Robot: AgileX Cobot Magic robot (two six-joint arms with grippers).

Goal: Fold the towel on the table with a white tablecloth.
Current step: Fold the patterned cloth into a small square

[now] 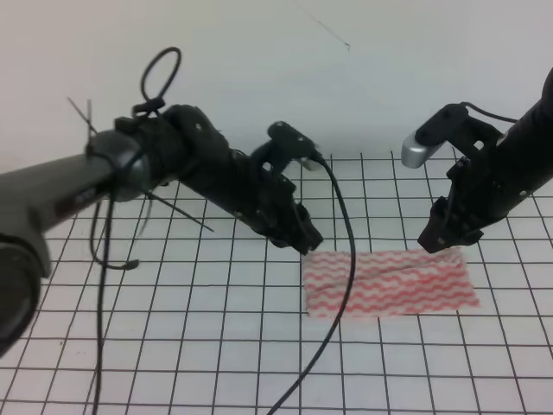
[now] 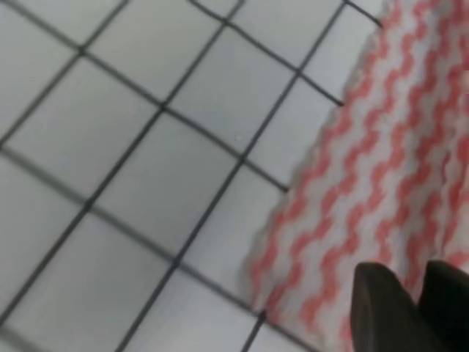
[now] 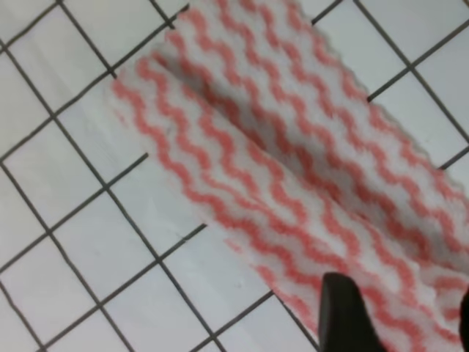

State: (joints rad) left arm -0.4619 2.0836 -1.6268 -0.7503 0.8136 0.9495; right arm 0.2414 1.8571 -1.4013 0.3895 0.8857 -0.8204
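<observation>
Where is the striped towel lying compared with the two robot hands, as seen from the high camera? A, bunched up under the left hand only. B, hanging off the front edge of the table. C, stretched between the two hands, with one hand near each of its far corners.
C: the towel lies flat on the gridded tablecloth, with the left hand at its far left corner and the right hand at its far right.
</observation>
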